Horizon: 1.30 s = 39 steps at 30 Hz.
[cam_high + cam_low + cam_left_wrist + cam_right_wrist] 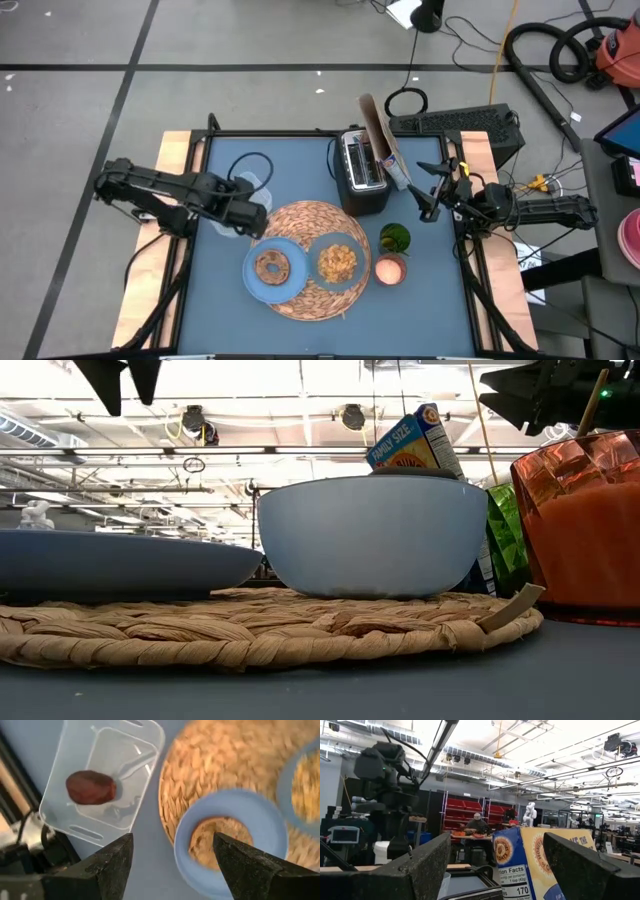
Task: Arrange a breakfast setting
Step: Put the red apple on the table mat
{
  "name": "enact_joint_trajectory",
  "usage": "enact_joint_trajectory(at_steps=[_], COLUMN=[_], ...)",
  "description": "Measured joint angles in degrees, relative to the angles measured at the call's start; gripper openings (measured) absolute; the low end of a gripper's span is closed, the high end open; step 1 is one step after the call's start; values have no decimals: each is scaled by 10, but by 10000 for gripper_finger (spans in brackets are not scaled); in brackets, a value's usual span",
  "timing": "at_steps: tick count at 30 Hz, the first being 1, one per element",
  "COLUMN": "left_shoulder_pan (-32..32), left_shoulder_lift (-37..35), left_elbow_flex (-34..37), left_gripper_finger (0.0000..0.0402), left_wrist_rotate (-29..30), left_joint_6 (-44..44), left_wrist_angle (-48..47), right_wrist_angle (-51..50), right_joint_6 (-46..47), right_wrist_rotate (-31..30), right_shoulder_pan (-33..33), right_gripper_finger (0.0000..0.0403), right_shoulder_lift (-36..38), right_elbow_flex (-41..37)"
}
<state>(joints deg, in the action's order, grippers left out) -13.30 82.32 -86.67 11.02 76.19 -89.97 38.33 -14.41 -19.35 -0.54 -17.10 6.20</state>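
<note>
The round woven mat lies at the table's middle. On it rest the light-blue plate with the brown bagel and the bowl of tan cereal. The orange-pink cup stands just right of the mat. The dark-red fruit lies inside the clear tub. My left gripper is open and empty, above the table between the tub and the plate. My right gripper is open and empty, raised at the table's right side.
The black-and-silver toaster stands behind the mat, with a cereal box leaning beside it. A green object sits behind the cup. A black cable loop lies on the floor behind the toaster. A person sits in the room beyond.
</note>
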Motion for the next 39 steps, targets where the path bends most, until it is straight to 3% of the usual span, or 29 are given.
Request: enact_joint_trajectory(at_steps=[3, 12, 19, 23, 29, 39], left_shoulder_pan=[25, 115, 162, 182, 202, 230], left_shoulder_lift=[0, 0, -18, -28, -29, -29], left_elbow_flex=[0, 12, 115, 173, 226, 285], left_gripper_finger=[280, 280, 280, 280, 280, 280], left_wrist_rotate=[7, -16, -68, -82, -82, -49], left_joint_6=[45, 50, 119, 208, 295, 344], left_wrist_angle=[0, 0, 1, 0, 6, 87], right_wrist_angle=[0, 0, 0, 0, 0, 0], right_joint_6=[0, 1, 1, 0, 0, -25], right_wrist_rotate=[0, 0, 0, 0, 0, 0], right_shoulder_pan=[0, 0, 0, 0, 0, 0], right_gripper_finger=[313, 313, 313, 313, 313, 313], right_shoulder_lift=[0, 0, 0, 0, 0, 0], right_elbow_flex=[0, 0, 0, 0, 0, 0])
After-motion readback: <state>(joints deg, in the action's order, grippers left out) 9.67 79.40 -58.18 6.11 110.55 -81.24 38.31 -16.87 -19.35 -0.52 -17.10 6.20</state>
